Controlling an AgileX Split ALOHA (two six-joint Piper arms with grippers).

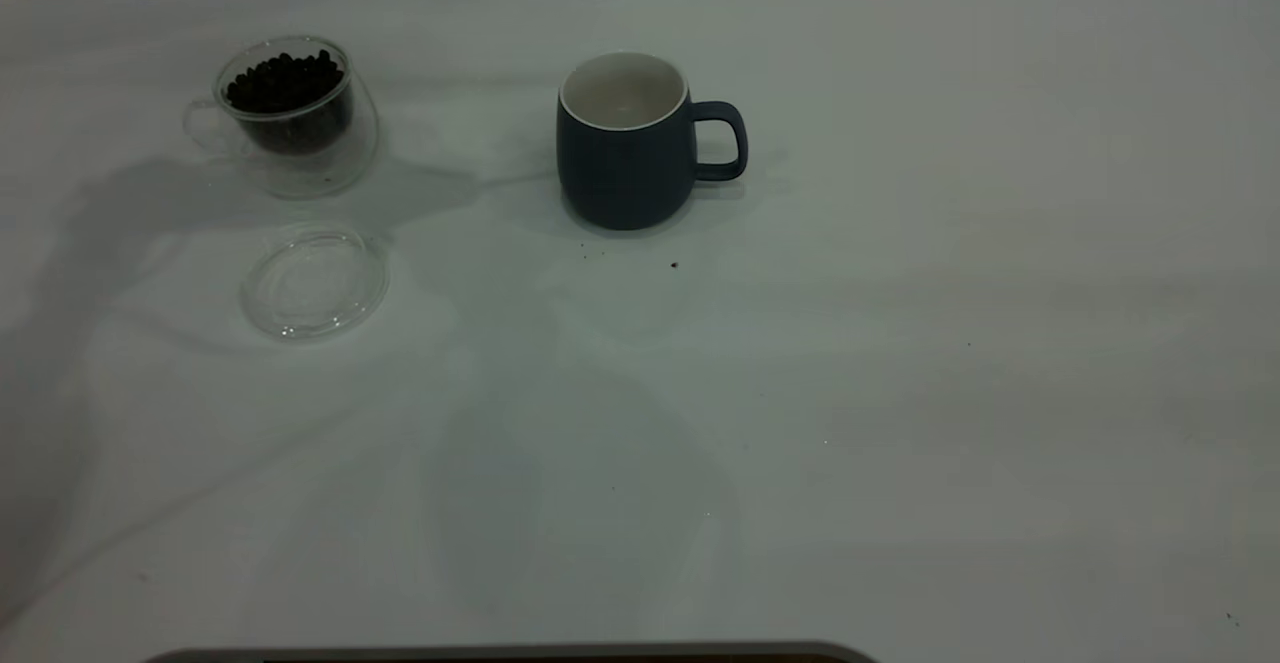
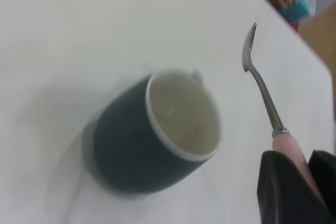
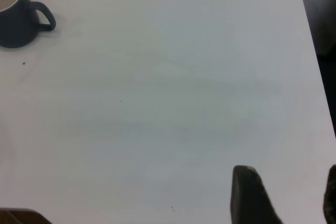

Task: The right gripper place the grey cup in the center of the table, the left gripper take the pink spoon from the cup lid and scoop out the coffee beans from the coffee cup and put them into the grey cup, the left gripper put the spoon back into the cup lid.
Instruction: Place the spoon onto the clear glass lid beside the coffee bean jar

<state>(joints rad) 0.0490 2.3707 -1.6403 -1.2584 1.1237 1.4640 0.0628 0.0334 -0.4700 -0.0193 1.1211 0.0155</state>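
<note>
The left claw (image 2: 296, 182) pinches the spoon (image 2: 262, 90) by its pink handle, bowl out beside the grey mug (image 1: 628, 143) mid-worktop; the bean cup (image 1: 290, 113) waits at nine o'clock; the right claw (image 3: 286, 195), spread empty, hangs clear.

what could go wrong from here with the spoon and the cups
1. The left gripper pinches the pink spoon's handle close to the metal neck; it might twist or slip during scooping.
2. The coffee cup is heaped with coffee beans near its rim, so a scoop could push some onto the table.
3. The cup lid is shallow; the returned spoon may roll off.
</note>
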